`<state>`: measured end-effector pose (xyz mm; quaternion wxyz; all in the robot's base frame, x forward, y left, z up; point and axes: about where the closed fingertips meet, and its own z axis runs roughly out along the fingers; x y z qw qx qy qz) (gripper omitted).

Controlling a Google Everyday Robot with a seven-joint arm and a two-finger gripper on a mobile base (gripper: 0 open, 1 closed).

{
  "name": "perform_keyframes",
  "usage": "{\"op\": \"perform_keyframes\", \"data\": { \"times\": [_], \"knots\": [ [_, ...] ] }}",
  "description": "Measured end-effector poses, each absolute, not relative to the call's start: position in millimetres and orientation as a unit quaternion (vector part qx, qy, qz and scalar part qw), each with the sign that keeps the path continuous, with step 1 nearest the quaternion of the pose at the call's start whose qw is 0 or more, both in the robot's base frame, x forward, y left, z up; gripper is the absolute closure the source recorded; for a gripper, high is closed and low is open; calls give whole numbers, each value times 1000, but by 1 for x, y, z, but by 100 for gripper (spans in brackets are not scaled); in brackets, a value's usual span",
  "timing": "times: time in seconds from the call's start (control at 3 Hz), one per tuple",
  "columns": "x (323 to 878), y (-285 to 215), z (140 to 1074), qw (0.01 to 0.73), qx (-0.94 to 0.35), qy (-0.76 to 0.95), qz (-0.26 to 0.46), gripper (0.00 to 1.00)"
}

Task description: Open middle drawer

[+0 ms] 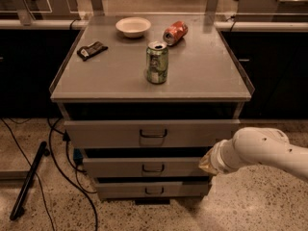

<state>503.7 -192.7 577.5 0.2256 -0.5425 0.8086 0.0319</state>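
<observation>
The middle drawer point(120, 167) is the second of three grey stacked fronts under the cabinet top, with a small dark loop handle point(153, 168) at its centre. It looks pushed in about as far as the others. My white arm point(260, 153) reaches in from the right. The gripper point(206, 166) at its tip is seen end-on at the right end of the middle drawer front, well right of the handle.
The top drawer point(96, 133) and bottom drawer point(120, 190) sit above and below. On the cabinet top point(202, 76) stand a green can point(157, 62), a tipped red can point(175, 32), a white bowl point(133, 26) and a dark packet point(92, 50). Cables point(62, 167) and a black pole point(29, 179) lie on the floor at left.
</observation>
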Motion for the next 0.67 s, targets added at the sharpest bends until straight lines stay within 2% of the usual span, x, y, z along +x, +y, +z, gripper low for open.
{"op": "perform_keyframes", "data": {
  "times": [0.33,0.67],
  "knots": [
    [507,-190,549,216,-530,818,64,100],
    [507,-190,549,216,-530,818,64,100]
  ]
}}
